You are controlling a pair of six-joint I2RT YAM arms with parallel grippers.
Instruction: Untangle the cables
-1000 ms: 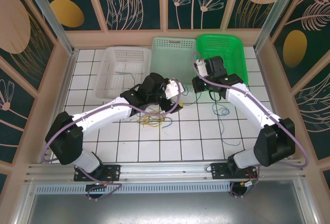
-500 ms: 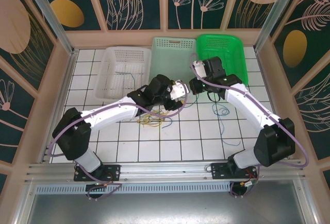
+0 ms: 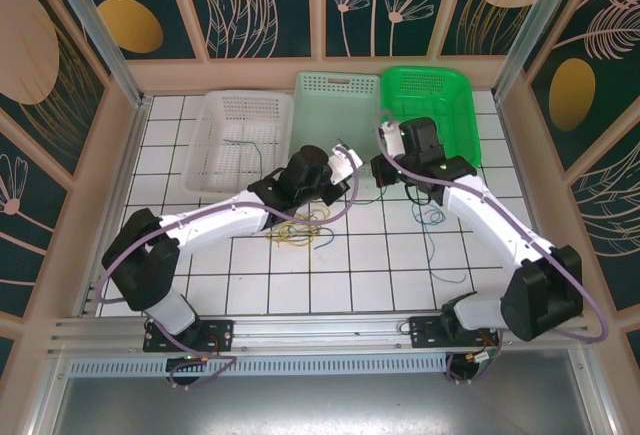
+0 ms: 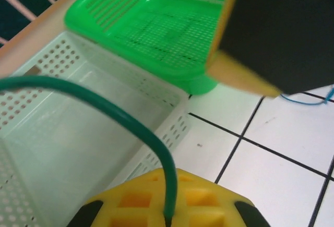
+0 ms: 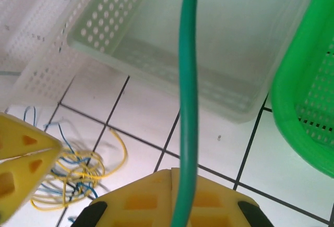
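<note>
A dark green cable [image 4: 156, 148] arcs up out of my left gripper [image 4: 169, 219], whose yellow fingers are shut on it. The same green cable [image 5: 187, 81] runs straight up from my right gripper [image 5: 172, 195], also shut on it. From above, the left gripper [image 3: 350, 167] and the right gripper [image 3: 380, 170] hover close together just in front of the pale green basket [image 3: 337, 105]. A tangle of yellow and blue cables [image 3: 295, 233] lies on the tiles below the left arm, the same tangle [image 5: 78, 169] showing in the right wrist view. A loose blue cable [image 3: 432, 220] lies under the right arm.
A white basket [image 3: 240, 140], the pale green basket and a bright green basket [image 3: 430, 105] stand in a row at the back. Wooden walls close in the white tiled table [image 3: 300, 285]. The right gripper's dark body [image 4: 271, 28] looms close in the left wrist view.
My left gripper has shifted slightly toward the back and closed on the dark green cable. The right gripper stayed shut and shifted only slightly.
</note>
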